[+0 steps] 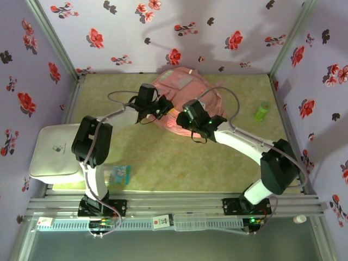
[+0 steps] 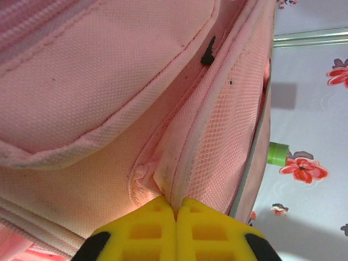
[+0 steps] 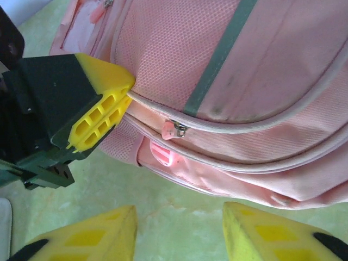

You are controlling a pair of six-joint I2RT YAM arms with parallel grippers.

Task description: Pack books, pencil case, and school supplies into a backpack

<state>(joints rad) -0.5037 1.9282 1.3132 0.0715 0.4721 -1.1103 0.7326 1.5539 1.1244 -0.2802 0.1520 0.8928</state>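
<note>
Left gripper (image 2: 175,206) is clamped on the backpack (image 1: 179,81), right gripper (image 3: 179,209) gapes empty; its length runs far-to-near.

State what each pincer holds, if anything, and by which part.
The left pincer is shut on the backpack, pinching a fabric seam at its side. The right pincer is open and holds nothing.

The left arm (image 1: 117,115) rises from its base and folds forward to the right, the left gripper (image 2: 176,212) with its fingers pinched together on a seam of the backpack (image 2: 81,81). The right arm (image 1: 244,144) bends in from the right. The right gripper (image 3: 179,228) hangs near the left one, fingers parted.
</note>
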